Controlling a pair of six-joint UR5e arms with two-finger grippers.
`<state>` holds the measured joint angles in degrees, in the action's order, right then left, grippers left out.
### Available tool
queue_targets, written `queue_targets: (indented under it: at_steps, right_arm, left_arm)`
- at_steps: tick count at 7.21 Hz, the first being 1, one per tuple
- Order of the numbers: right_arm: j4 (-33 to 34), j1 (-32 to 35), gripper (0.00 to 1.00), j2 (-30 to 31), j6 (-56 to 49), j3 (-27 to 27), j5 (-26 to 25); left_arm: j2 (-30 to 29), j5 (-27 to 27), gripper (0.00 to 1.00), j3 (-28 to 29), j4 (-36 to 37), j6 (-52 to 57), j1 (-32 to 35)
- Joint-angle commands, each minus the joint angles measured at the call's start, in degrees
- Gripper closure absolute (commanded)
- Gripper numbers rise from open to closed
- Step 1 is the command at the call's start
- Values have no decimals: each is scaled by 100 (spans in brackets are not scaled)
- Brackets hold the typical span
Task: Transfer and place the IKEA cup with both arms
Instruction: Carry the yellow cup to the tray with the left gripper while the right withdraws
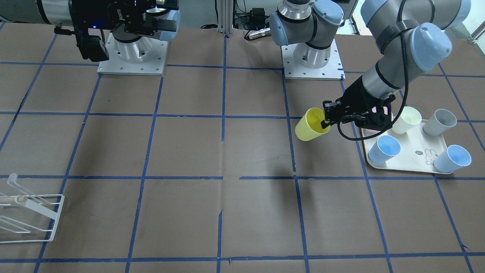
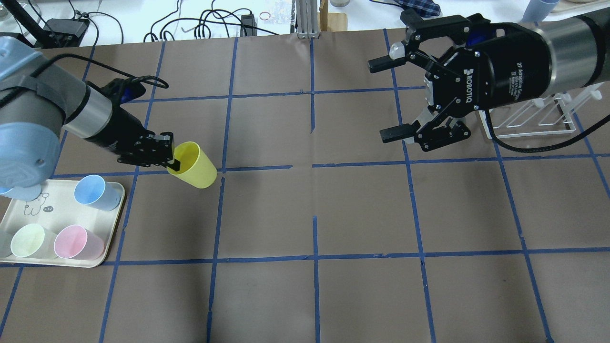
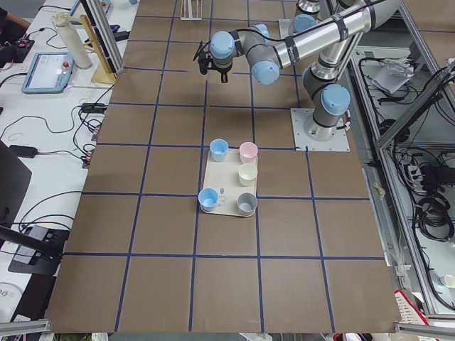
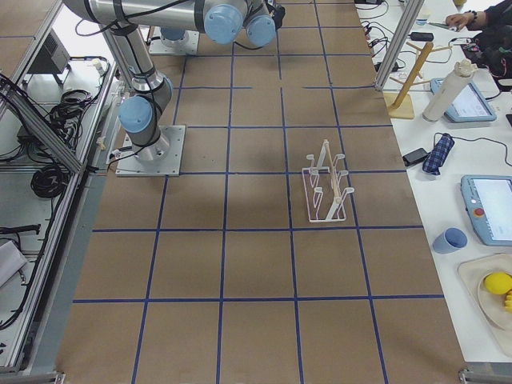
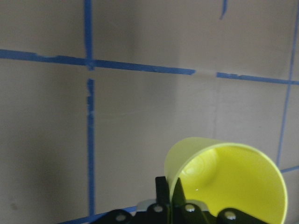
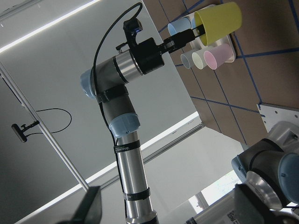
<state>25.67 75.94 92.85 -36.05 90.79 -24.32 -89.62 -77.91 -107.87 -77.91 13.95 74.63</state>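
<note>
The bright yellow-green IKEA cup (image 1: 310, 126) hangs tilted above the table, its mouth turned toward my left gripper (image 1: 326, 121). That gripper is shut on the cup's rim, one finger inside and one outside. The cup (image 2: 196, 167) and left gripper (image 2: 172, 164) also show in the overhead view, just beyond the tray's right end. The left wrist view shows the cup's open mouth (image 5: 229, 175) over brown table paper. My right gripper (image 2: 381, 100) is open and empty, held high over the right half of the table; it shows at the top left of the front-facing view (image 1: 168, 14).
A cream tray (image 2: 114, 224) at my left holds a blue cup (image 2: 95, 193), a pink cup (image 2: 76, 242) and a pale cup (image 2: 31, 240). A white wire rack (image 2: 529, 119) stands behind the right gripper. Blue tape lines grid the brown table.
</note>
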Motion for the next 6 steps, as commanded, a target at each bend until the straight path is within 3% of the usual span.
queue_targets:
  at_steps: [1, 4, 6]
  right_arm:
    - [296, 0, 0, -56, 88, -9, -455]
    - [2391, 0, 0, -118, 1832, 9, -2149]
    - [2881, 0, 0, -276, 2172, 0, -3057]
  left_arm:
    - [-90, -1329, 100, 616, -22, 997, -236]
    - [-379, -1385, 100, 688, 118, 3343, -2079]
    - [-914, -1315, 100, 1038, 425, 4576, -2828]
